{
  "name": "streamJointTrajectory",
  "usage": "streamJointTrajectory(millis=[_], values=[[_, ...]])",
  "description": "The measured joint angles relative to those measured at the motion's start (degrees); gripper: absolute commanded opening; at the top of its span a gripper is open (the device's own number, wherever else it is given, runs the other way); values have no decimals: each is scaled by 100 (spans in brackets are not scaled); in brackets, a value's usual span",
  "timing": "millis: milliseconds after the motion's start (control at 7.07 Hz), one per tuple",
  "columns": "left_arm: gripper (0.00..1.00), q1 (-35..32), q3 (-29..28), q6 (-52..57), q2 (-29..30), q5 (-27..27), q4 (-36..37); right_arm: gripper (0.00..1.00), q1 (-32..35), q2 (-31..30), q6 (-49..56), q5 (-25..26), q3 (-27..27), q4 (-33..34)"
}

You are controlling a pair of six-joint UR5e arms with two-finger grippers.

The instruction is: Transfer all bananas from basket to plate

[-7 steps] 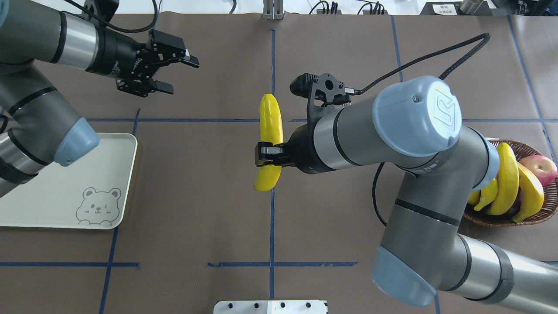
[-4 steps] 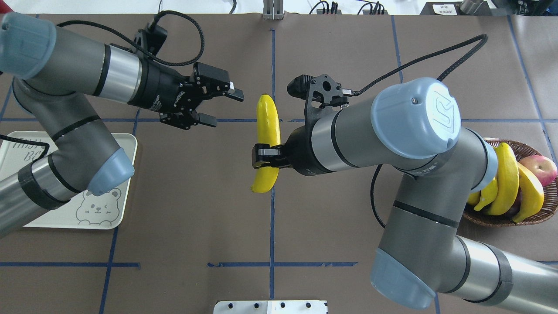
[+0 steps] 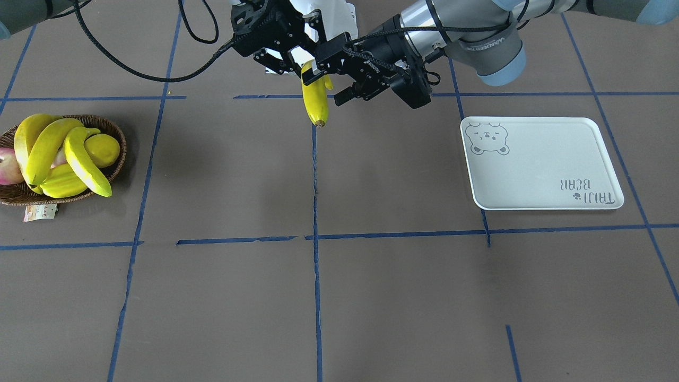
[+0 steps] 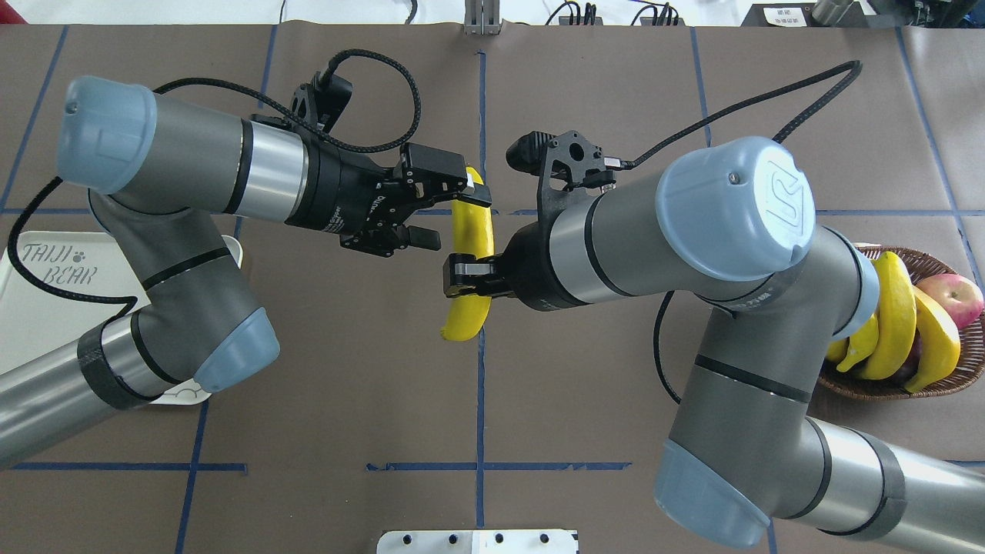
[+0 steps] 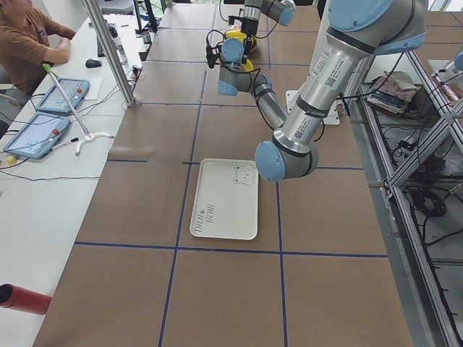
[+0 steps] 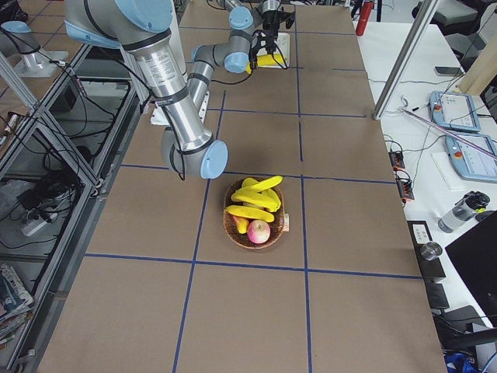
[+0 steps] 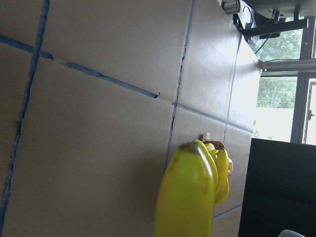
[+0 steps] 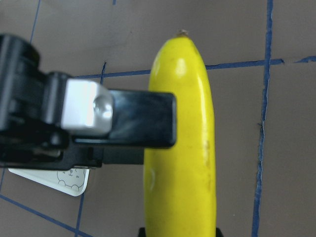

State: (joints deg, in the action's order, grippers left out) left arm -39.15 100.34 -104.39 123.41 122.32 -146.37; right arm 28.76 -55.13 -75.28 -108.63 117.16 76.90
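Observation:
My right gripper (image 4: 466, 278) is shut on one banana (image 4: 471, 231) and holds it above the middle of the table. That banana (image 3: 315, 101) also fills the right wrist view (image 8: 182, 148). My left gripper (image 4: 455, 219) is open right beside the banana's far half, and one of its fingers (image 8: 143, 118) lies against the banana's side. Whether it presses on the skin I cannot tell. More bananas (image 3: 48, 146) lie in the wicker basket (image 3: 119, 135) at the robot's right. The plate (image 3: 541, 164) with the bear print holds nothing and is partly hidden under my left arm.
A red apple (image 4: 950, 296) and a rounder yellow fruit (image 3: 103, 148) share the basket (image 4: 954, 385), with a paper tag (image 3: 40, 212) beside it. A white bracket (image 4: 477, 541) sits at the near table edge. A person (image 5: 29, 43) sits at a side table.
My left arm swung in from the far left, still partly over the plate, and its open gripper now reaches the banana. The right gripper held the banana nearly still.

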Motion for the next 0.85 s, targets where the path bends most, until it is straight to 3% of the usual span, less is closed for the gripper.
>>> streamJointTrajectory(millis=[283,424,566,707,849], values=[[84,21,3,2,19,-30,1,1,-6,22,-3,0,7,0],[62,52,3,6,22,-57,-3,1,-8,26,-4,0,8,0],[19,91,3,11,24,-94,-3,1,-9,28,-4,0,8,0],[0,114,3,16,23,-111,1,14,-10,29,-4,0,9,0],[0,121,3,34,4,-115,0,90,-10,28,-4,0,12,1]])
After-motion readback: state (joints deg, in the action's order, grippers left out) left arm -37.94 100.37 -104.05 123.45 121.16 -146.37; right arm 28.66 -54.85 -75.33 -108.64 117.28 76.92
